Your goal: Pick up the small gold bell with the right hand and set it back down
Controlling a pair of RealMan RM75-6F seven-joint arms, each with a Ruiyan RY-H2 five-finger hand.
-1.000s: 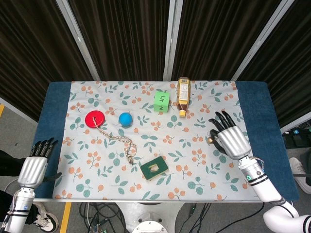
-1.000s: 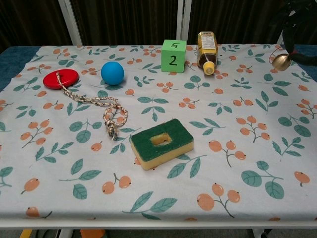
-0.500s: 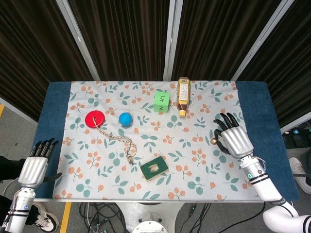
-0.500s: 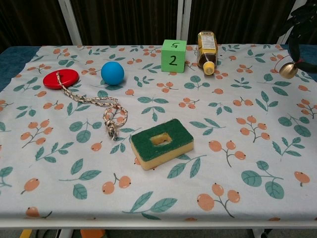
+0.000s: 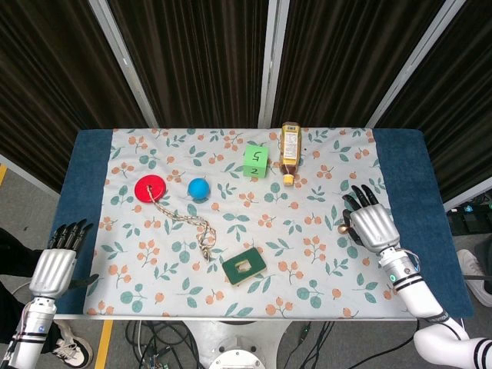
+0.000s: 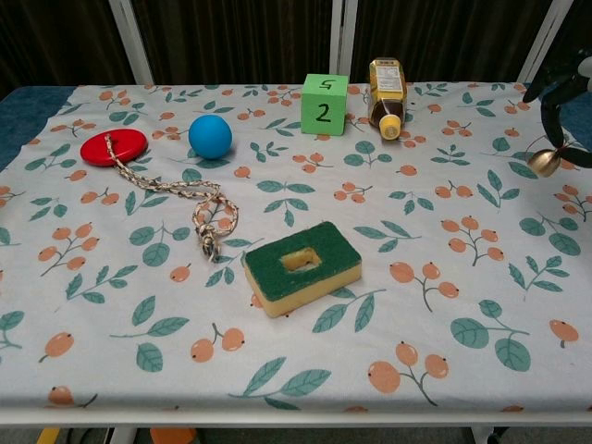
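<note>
1. Gold bell (image 6: 545,164) is sitting at the far right side of the flowery cloth (image 5: 307,254), pinched between the dark fingertips (image 6: 546,116) of the right hand (image 5: 372,224).
2. From the chest view, the bell is hanging just above the cloth, or maybe touching it; I cannot tell which.
3. From the head view, the bell (image 5: 342,228) is peeking out as a tiny gold dot at the left edge of the right hand.
4. Right hand's other fingers are spreading out like a fan, pointing toward the far side of the table.
5. Left hand (image 5: 54,265) is staying off the cloth, past the near left corner of the blue table (image 5: 84,177). Its fingers are lying straight and close together, holding nothing.
6. Green sponge (image 6: 302,266) with a hole in the middle is lying near the middle of the cloth, well apart from the bell.
7. Red disc (image 6: 113,146) is lying on the left side, with a braided rope (image 6: 185,199) trailing from it toward the sponge.
8. Blue ball (image 6: 210,135) is sitting just beside the red disc.
9. Green cube (image 6: 324,104) with numbers on it is standing at the far side, next to a brown bottle (image 6: 387,94) lying on its side.
</note>
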